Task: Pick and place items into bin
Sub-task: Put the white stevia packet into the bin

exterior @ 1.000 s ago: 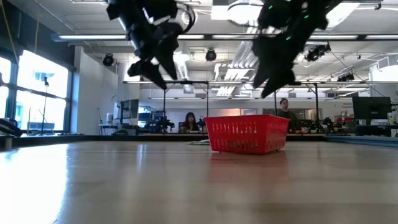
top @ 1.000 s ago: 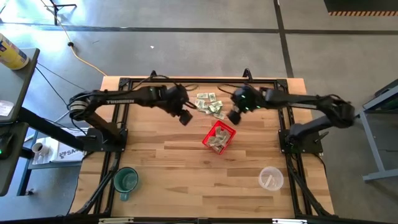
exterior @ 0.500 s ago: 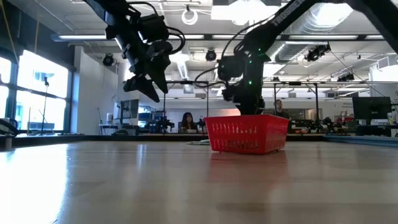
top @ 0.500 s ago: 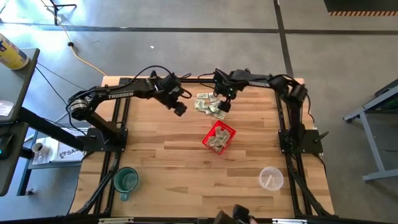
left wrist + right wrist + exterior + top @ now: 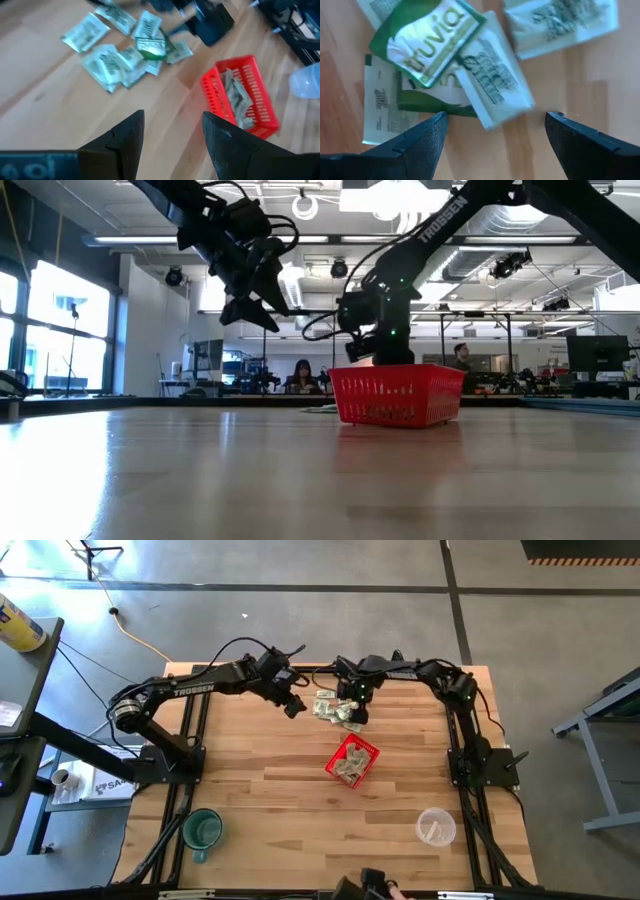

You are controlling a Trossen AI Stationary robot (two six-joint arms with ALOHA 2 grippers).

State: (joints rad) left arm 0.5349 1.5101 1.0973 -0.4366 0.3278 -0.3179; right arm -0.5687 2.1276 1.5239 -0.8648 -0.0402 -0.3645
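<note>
1. Wooden table (image 5: 270, 800) carries everything.
2. Red bin (image 5: 352, 761) sits near the table's middle, several packets (image 5: 234, 98) inside.
3. Loose packets (image 5: 331, 706) lie near the far edge; right gripper (image 5: 352, 712), jaws spread, hovers over them.
4. Left gripper (image 5: 293, 708) hangs beside them, released.

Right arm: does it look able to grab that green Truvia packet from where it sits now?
Probably yes: the right gripper hangs open just above the packet pile, the green Truvia packet lies on top, and nothing sits between.
</note>
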